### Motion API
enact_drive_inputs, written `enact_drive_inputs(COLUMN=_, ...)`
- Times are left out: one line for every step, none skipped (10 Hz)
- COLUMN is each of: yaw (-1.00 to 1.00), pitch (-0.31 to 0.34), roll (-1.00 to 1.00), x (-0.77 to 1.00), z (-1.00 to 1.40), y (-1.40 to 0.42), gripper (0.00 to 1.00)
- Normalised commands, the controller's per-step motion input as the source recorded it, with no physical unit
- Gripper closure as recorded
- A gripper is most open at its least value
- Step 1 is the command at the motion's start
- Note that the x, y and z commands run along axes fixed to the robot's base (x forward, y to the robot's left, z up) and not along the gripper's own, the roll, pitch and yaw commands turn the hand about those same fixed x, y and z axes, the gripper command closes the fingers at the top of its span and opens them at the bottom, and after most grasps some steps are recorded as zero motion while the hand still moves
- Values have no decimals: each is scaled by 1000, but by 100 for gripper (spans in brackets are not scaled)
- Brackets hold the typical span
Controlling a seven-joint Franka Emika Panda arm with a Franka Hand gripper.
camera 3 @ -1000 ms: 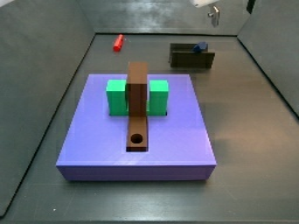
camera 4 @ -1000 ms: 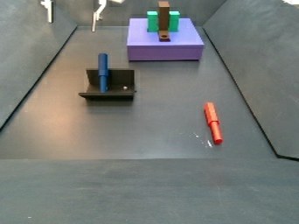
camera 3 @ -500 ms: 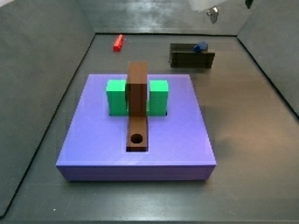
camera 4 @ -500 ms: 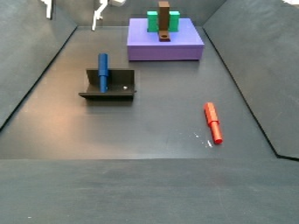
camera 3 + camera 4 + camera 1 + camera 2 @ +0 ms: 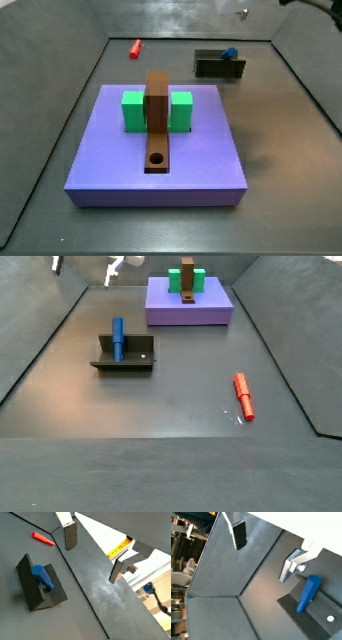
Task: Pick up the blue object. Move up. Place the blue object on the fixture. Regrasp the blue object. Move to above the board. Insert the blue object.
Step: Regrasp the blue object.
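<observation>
The blue object (image 5: 118, 338) rests on the fixture (image 5: 128, 362), free of the gripper. Both also show in a side view, the blue object (image 5: 229, 54) on the fixture (image 5: 219, 67), and in both wrist views, the blue object (image 5: 42, 576) (image 5: 310, 593) on the fixture (image 5: 41, 593) (image 5: 323, 613). My gripper (image 5: 84, 265) is open and empty, high above the fixture at the frame's top edge. Its jaws stand wide apart in both wrist views (image 5: 93, 554) (image 5: 264, 554). In a side view only a fingertip (image 5: 243, 13) shows. The board (image 5: 201, 160) carries two green blocks (image 5: 134, 111) and a brown bar (image 5: 158, 115).
A red peg (image 5: 245, 396) lies on the floor away from the fixture; it also shows in a side view (image 5: 135, 48) and a wrist view (image 5: 43, 538). Grey walls enclose the floor. The board (image 5: 201, 312) lies at the far end from the red peg.
My open gripper has risen further above the fixture, almost leaving the top of a side view. The blue object stays on the fixture.
</observation>
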Motion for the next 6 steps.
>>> enact_drive_inputs(yaw=-197, pitch=103, roll=0, x=334, z=-103, y=0, gripper=0)
enact_drive_inputs(yaw=-57, pitch=649, roll=389, x=157, z=-383, y=-131, gripper=0)
enact_drive_inputs(yaw=29, pitch=871, roll=509, x=131, z=-54, y=0, gripper=0)
enact_drive_inputs(yaw=63, pitch=894, roll=551, x=103, z=0, y=0, gripper=0)
enact_drive_inputs(yaw=51, pitch=920, roll=451, x=109, z=-31, y=-26, gripper=0)
enact_drive_inputs(yaw=9, pitch=494, roll=0, x=0, z=-329, y=0, gripper=0)
